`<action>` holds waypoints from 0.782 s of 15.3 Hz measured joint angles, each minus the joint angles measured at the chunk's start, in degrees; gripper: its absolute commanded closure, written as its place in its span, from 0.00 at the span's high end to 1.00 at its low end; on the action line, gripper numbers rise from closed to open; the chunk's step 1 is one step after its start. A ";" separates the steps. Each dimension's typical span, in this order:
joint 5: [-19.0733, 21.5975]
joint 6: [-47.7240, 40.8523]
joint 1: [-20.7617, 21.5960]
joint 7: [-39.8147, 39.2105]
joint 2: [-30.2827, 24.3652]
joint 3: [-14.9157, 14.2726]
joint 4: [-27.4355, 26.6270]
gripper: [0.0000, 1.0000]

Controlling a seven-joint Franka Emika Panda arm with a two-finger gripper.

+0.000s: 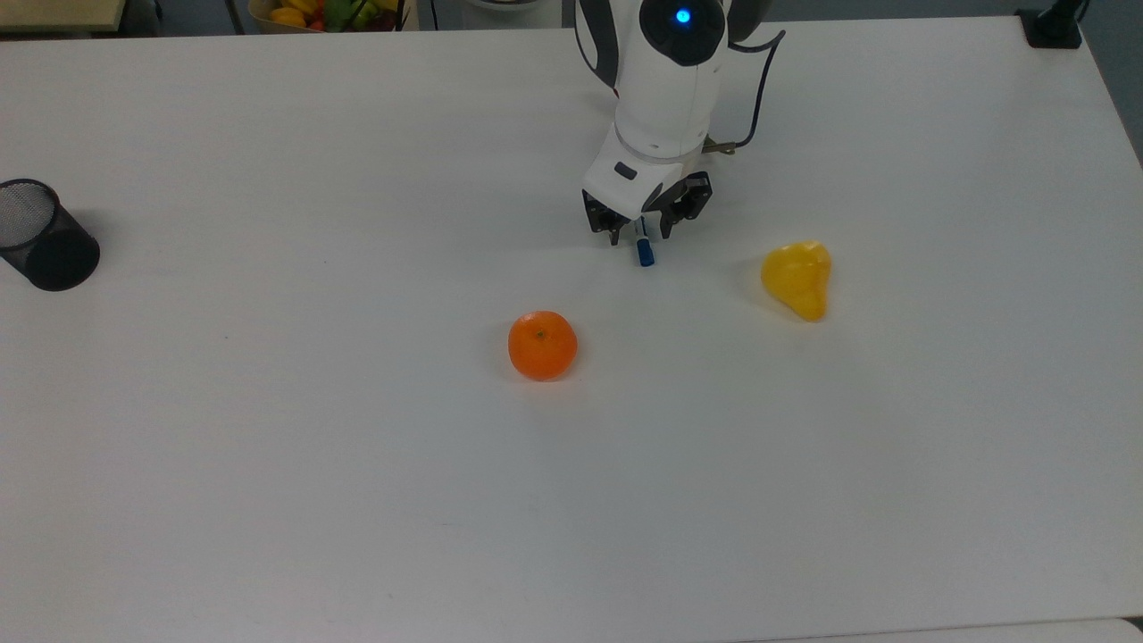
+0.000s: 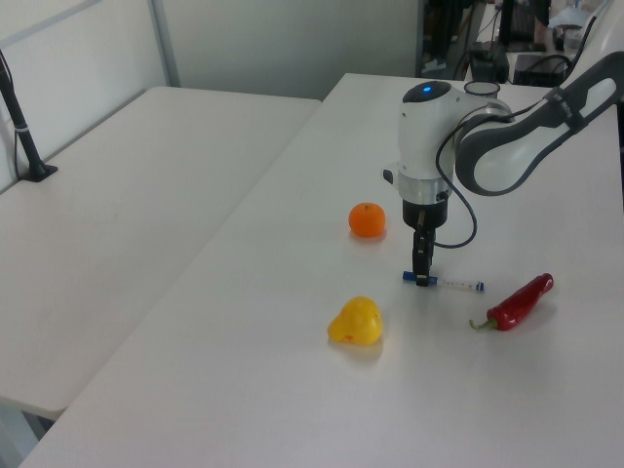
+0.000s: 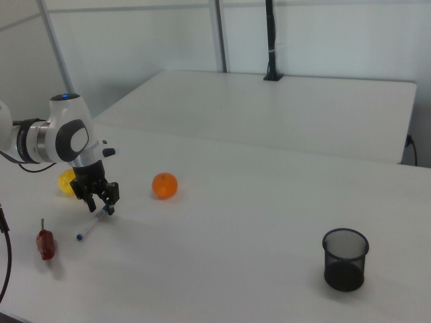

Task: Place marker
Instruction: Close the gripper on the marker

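You have a wide white counter (image 1: 268, 500) (a second one stands beside it in the left view). On it lie a mesh cup (image 1: 40, 234), orange (image 1: 542, 345) and marker (image 1: 644, 250), the open tool (image 1: 639, 234) straddling the marker's capped end, gripping nothing.

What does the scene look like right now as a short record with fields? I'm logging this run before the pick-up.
hand: hand open, lowered over the marker, one finger on each side of the barrel near the blue cap
marker: marker lying flat on the table
orange: orange apart from the marker, toward the top view's bottom left
yellow fruit: yellow fruit at the top view's right of the marker
red chilli: red chilli beside the marker's far end
mesh cup: mesh cup upright at the top view's left edge
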 measured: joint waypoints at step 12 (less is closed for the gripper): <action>-1.41 0.00 -0.15 0.00 -0.05 0.88 -0.85 0.00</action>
